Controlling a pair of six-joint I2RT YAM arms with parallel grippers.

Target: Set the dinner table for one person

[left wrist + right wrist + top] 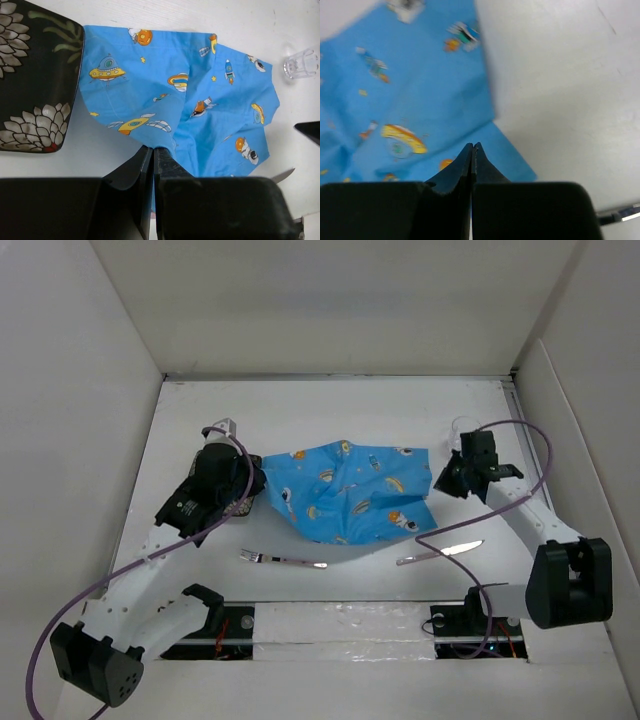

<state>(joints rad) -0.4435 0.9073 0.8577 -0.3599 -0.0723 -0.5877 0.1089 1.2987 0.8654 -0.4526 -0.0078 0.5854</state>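
The left gripper (254, 481) pinches the rumpled placemat (345, 490), whose length runs rightward across the dinner table (330, 410) to the right gripper (441, 483), pressed together at its other end.

Blue cartoon-print placemat (350, 495), black floral plate (35, 65)

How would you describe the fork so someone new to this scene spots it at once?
On the large matte-white tabletop, find the crumpled blue cartoon-printed cloth placemat at its middle. Off its near edge lie a silver metal fork and a silver metal knife. The fork is the left one, with tines; the knife has a smooth blade.
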